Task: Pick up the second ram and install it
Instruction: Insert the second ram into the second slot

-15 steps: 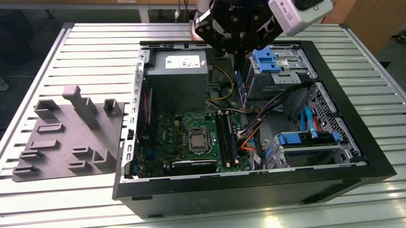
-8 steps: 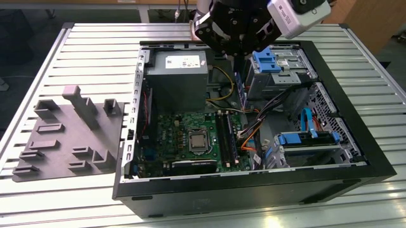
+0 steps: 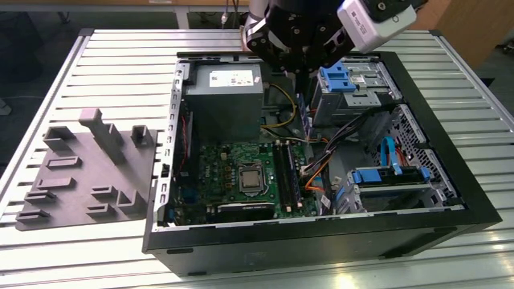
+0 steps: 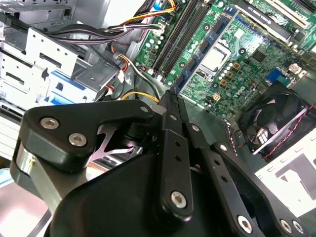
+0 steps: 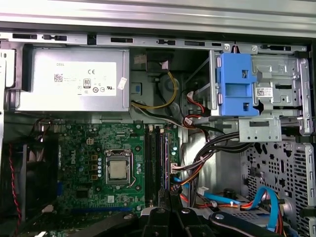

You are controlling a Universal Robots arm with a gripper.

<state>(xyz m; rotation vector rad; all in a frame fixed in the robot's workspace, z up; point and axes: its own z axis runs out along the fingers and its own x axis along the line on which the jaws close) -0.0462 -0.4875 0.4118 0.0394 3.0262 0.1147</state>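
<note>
Claw [image 4: 170, 106] clenched, apparently on the second ram [image 3: 300, 113], edge-on above the case's far side. Risk: misaligned with the slots [image 5: 148, 163], it jams or snags cables [image 5: 217, 143].

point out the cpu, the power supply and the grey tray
cpu [image 5: 118, 170], first wrist view, middle of its metal lid
power supply [image 3: 222, 102], exterior view, its grey top face
grey tray [image 3: 74, 183], exterior view, a bare flat part of its base
</note>
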